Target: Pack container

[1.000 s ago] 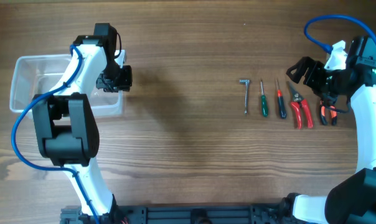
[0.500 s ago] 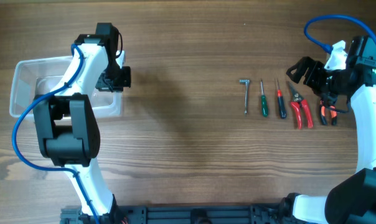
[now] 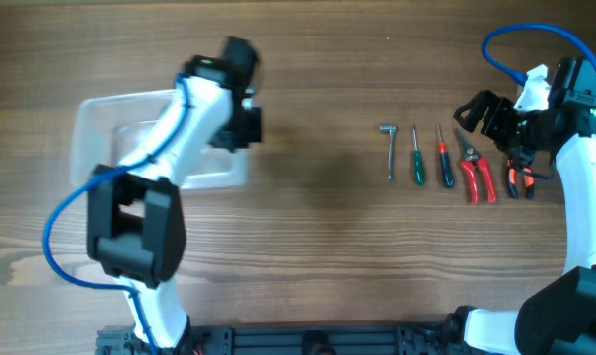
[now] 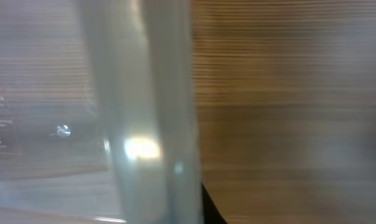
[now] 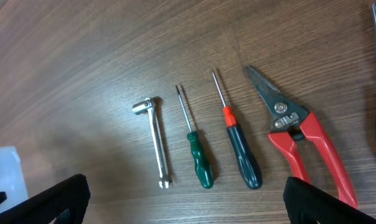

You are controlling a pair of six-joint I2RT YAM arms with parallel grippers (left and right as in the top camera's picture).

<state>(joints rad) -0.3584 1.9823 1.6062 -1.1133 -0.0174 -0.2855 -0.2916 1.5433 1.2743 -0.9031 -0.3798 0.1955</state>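
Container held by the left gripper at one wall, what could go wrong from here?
The left gripper pinches only one thin wall of the container, so it could slip free or tip if lifted. Pushed toward the wrench and green screwdriver, it could knock them out of their row.
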